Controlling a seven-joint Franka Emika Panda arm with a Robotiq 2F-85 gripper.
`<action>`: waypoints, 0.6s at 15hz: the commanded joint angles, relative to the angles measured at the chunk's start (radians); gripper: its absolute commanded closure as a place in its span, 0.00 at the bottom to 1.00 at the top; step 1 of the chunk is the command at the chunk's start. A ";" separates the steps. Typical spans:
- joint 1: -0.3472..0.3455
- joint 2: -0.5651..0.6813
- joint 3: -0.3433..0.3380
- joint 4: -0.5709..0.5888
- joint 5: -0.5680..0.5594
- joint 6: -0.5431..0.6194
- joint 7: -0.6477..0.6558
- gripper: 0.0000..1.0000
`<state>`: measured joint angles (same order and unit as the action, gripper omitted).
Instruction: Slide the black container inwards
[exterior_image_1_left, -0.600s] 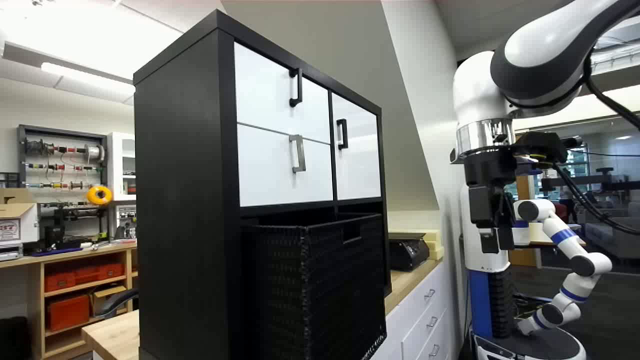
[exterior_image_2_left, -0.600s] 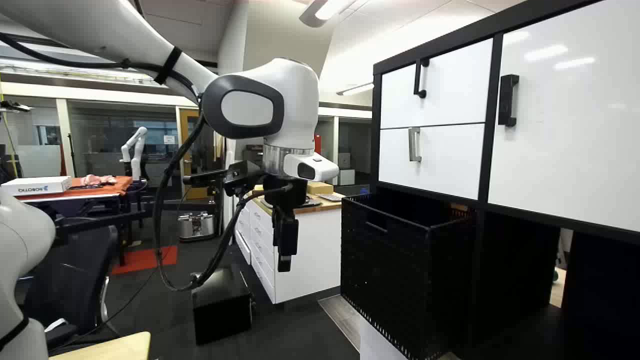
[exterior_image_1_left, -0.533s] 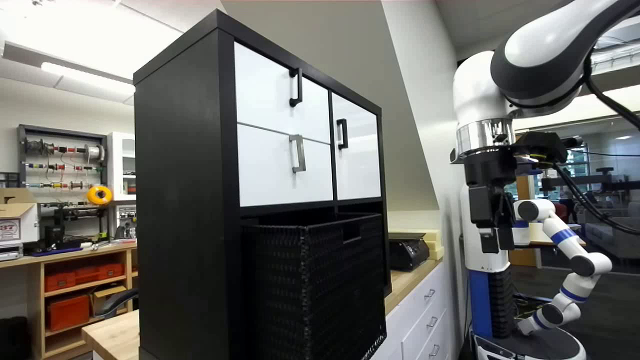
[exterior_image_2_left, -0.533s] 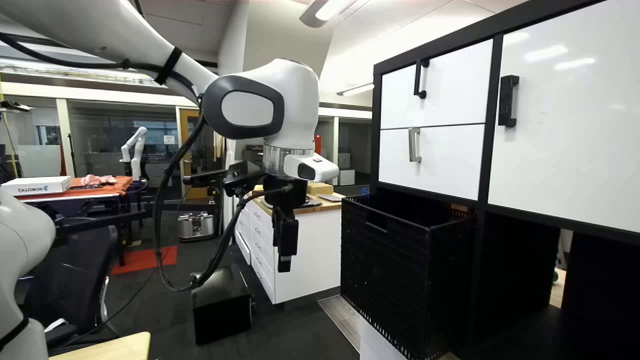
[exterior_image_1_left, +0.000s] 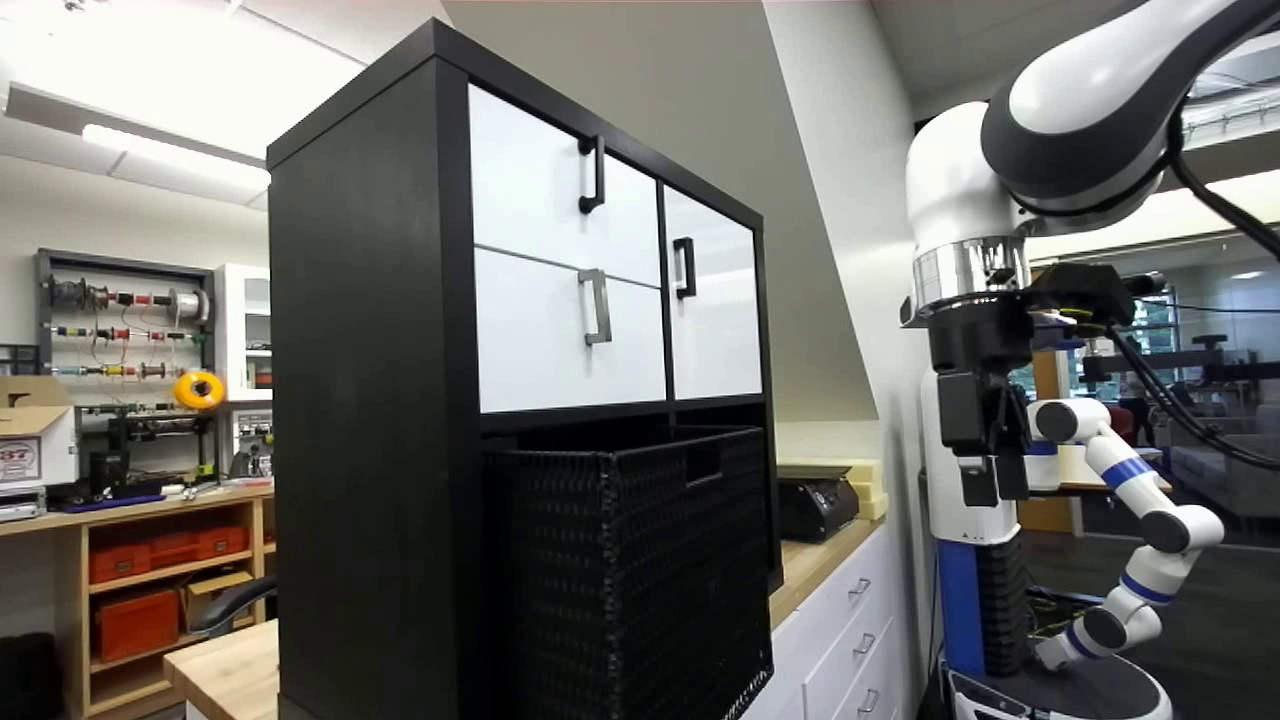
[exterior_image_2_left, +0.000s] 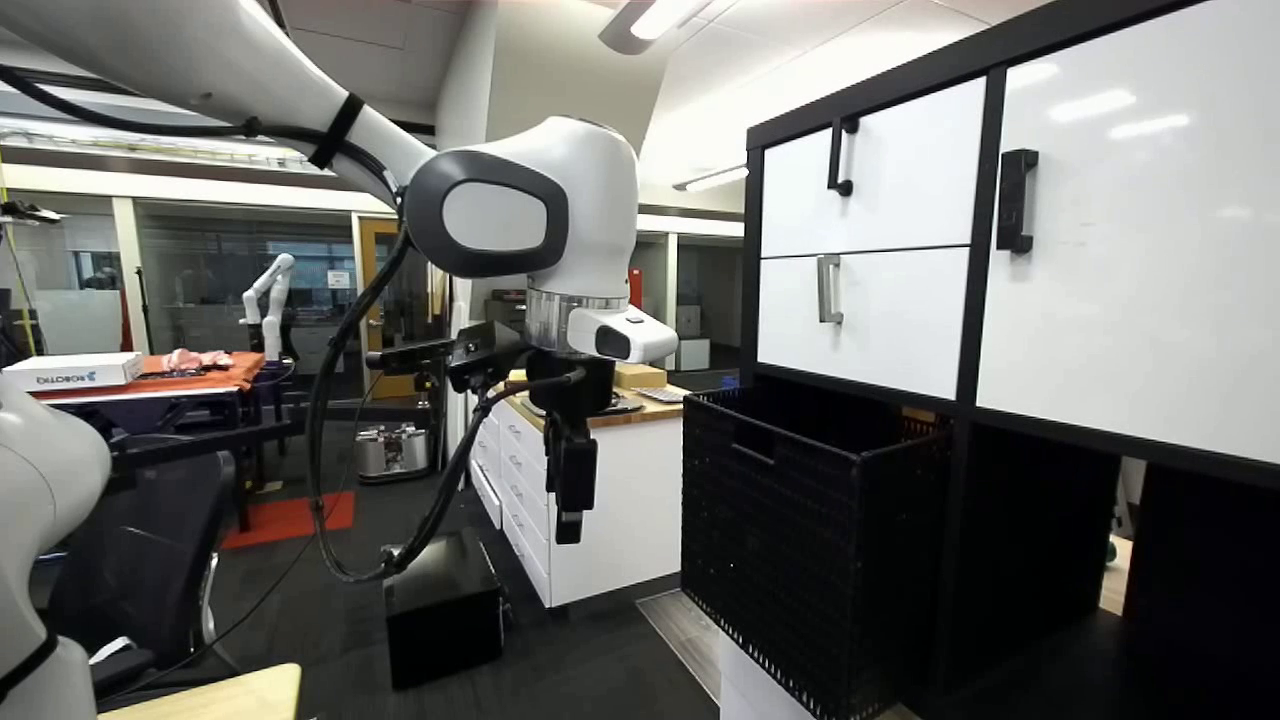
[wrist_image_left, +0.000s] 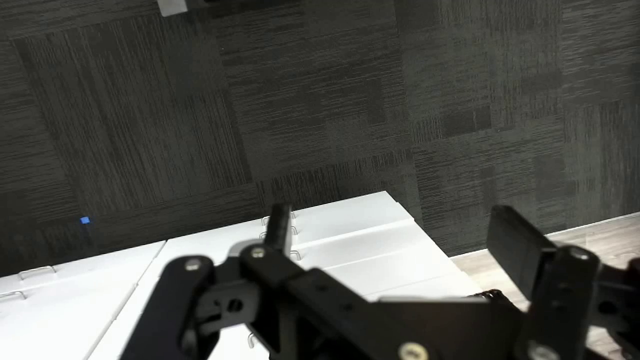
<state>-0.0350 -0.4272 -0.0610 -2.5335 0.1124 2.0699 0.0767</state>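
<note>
A Robotiq gripper (wrist_image_left: 392, 217), fingers (wrist_image_left: 515, 247) spread wide, hangs in front of and apart from a black woven basket (exterior_image_2_left: 770, 540) jutting toward it from beneath white drawers (exterior_image_2_left: 895, 310) of a black cabinet (exterior_image_1_left: 360, 420).

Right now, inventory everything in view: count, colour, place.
cabinet: 1, black, both exterior views
black container: 1, black, jutting from the cabinet
drawer fronts: 2, white, above the container
handled panel: 1, white, beside drawer fronts
counter drawers: several, white, under wooden countertop
spools: several, mixed colours, wall rack
red boxes: at least 2, red, workbench shelves
Robotiq box: 1, white, orange-covered table
chair: 1, black, near that table
black box: 1, black, on floor
other robot arms: at least 1, white, background
gripper: 1, black, open, apart from the container
arm: 1, mostly white, above the gripper
</note>
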 joint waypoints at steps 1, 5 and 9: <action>-0.007 0.000 0.007 0.001 0.003 -0.002 -0.003 0.00; -0.022 0.026 0.005 0.036 -0.062 0.007 -0.027 0.00; -0.024 0.076 0.002 0.120 -0.167 0.026 -0.105 0.00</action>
<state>-0.0469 -0.4045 -0.0610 -2.4862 0.0069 2.0769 0.0348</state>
